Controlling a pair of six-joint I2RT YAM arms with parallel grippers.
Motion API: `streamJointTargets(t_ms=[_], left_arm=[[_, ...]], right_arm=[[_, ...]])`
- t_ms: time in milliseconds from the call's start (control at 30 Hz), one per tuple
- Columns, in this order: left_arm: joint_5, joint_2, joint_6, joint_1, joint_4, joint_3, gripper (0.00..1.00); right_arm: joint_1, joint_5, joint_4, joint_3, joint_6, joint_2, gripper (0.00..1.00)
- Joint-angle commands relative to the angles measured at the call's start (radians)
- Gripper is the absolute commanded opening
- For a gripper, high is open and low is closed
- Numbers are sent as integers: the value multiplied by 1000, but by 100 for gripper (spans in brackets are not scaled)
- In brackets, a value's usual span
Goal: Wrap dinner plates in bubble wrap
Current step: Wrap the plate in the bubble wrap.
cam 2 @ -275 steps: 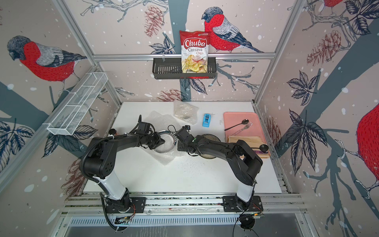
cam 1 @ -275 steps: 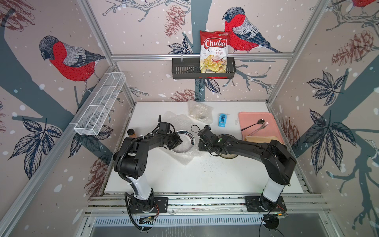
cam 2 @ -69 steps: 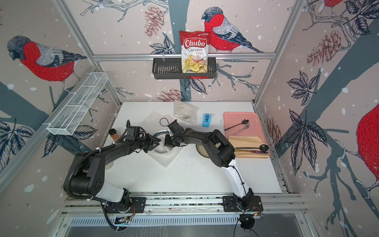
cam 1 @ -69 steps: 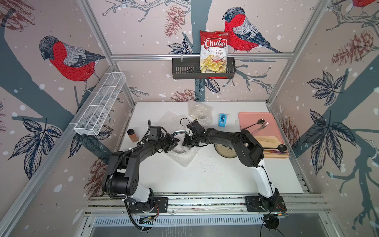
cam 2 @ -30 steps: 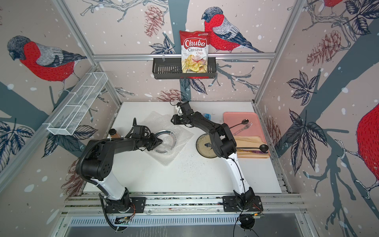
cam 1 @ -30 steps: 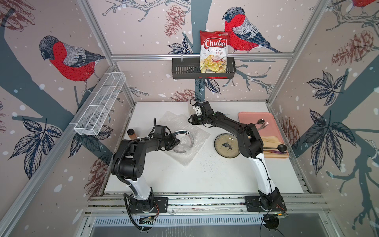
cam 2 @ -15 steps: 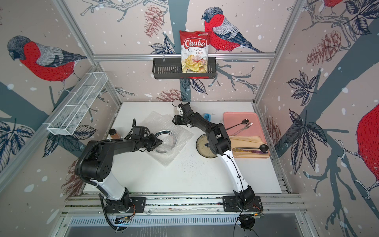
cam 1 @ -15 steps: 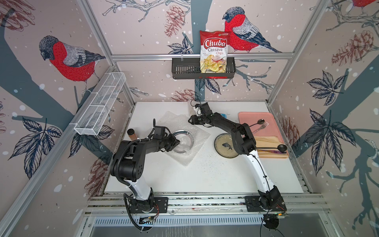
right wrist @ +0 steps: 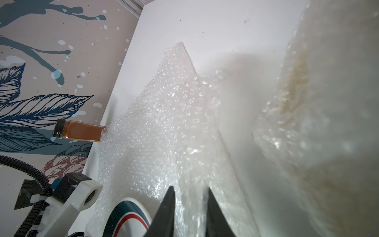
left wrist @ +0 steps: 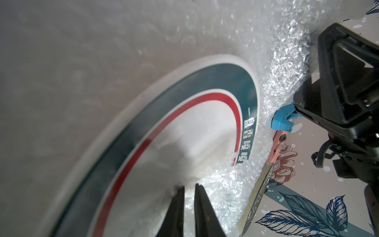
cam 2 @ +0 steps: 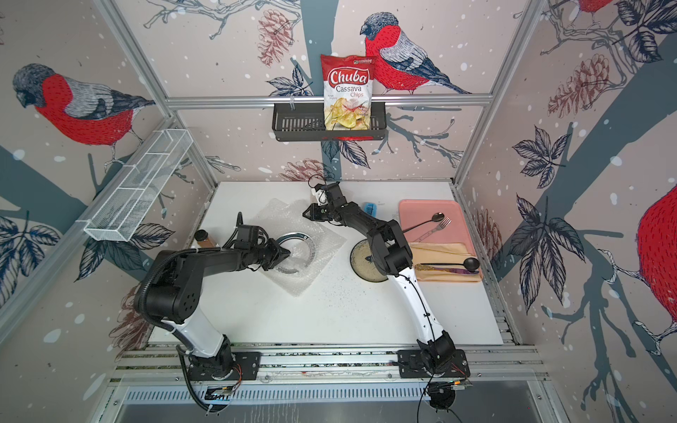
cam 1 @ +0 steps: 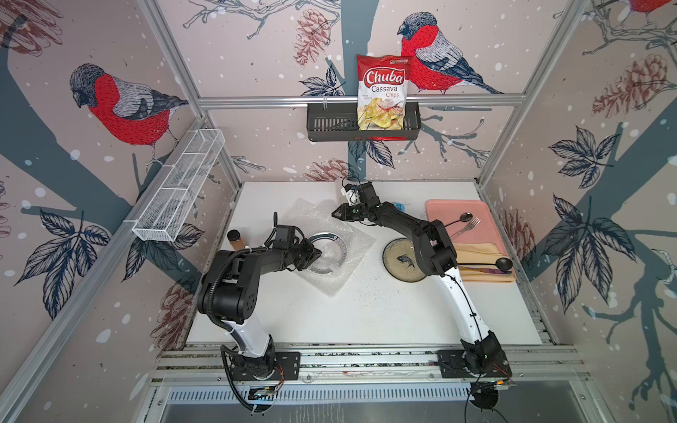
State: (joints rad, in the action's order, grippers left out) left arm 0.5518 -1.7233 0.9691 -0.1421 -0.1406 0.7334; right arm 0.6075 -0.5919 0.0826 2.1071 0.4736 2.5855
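A round plate (cam 1: 329,236) with a dark teal band and a red ring lies on a sheet of bubble wrap (cam 1: 351,241) in mid-table. My left gripper (cam 1: 318,252) sits over the plate's left rim, shut on a fold of the wrap. In the left wrist view its fingertips (left wrist: 189,187) stand almost together, with film over the plate (left wrist: 184,127). My right gripper (cam 1: 334,213) is at the sheet's far edge. In the right wrist view it (right wrist: 189,189) is closing on a ridge of wrap (right wrist: 164,123). A speckled fish plate (cam 1: 401,258) lies bare to the right, partly behind the right arm.
A pink tray (cam 1: 439,208) with a spoon and fork sits at the back right. In front of it is a wooden board (cam 1: 487,273) with a black ladle. A brown spice jar (cam 1: 234,238) stands by the left edge. A small blue object (cam 1: 399,206) lies behind the right arm.
The right gripper, at the wrap's far edge, is closing its jaws onto the sheet. The left arm has held still on its fold.
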Motion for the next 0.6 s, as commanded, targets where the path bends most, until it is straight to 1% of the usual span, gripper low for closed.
streamJointTargets(t_ms=[0,67,133,200,300,367,467,567], left_arm=[[-84,-22,2,-1,166,-13,15],[-80,-22,2,-1,162,-14,15],[-80,-23,2,-1,162,-14,15],[-79,-24,2,-1,162,-15,15],[-75,-30,2,5,156,-18,15],[-76,-33,1,11,155,-19,15],[-74,-32,-1,19,150,-22,15],[-74,-30,-4,23,153,-20,15]], right_arm=[[4,-42,-42,2,7,1,10],[6,-46,-41,2,2,0,3],[8,-70,-40,-11,-3,-15,0],[14,-93,-53,-57,-31,-61,0],[37,-128,-111,-205,-120,-171,0],[52,-156,-116,-289,-189,-229,0],[64,-185,-99,-373,-252,-270,0],[81,-163,-105,-460,-296,-304,0]])
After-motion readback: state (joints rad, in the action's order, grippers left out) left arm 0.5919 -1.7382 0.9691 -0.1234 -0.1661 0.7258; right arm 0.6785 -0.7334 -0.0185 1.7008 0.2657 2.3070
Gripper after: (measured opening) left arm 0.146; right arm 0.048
